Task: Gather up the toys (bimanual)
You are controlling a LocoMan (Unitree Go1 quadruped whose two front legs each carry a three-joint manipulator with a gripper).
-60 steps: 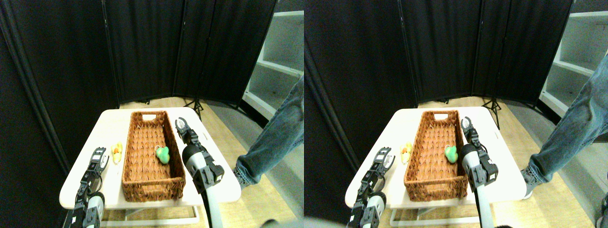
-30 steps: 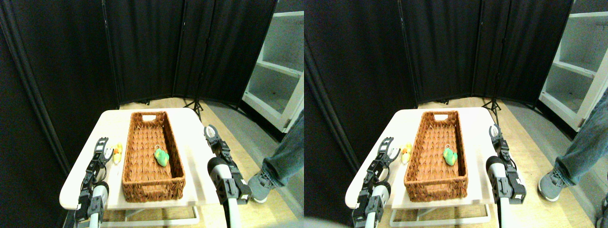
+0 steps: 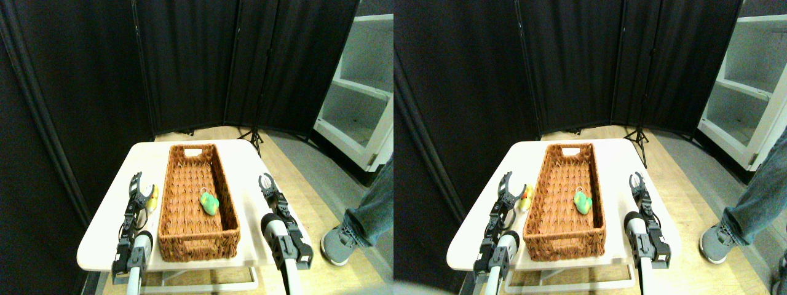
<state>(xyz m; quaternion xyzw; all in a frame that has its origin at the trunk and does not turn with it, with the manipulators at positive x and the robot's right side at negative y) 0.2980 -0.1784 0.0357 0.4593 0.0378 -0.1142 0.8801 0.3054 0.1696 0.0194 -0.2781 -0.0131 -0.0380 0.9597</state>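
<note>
A long brown wicker basket sits lengthwise down the middle of a pale desk, and everything else in the scene arranges itself around it. To the left of the basket, the robot's left claw is raised over the desk with its two dark jaws spread apart in a fork, gripping nothing. Just beside that claw, between it and the basket's left wall, a small yellow toy with a touch of orange lies on the desk, partly hidden by the arm, so whether claw and toy touch cannot be told. Inside the basket, near its right wall and roughly halfway along its length, a green toy rests on the woven floor. To the right of the basket, the right claw stands over the desk's right edge, its jaws parted in an open ring and empty, well apart from both toys. Farther right of the basket, beyond the desk, a person's leg in blue jeans and a grey shoe stand on the wooden floor. Behind the basket, black folding screens close off the room, with a white shelf unit at their right end.
</note>
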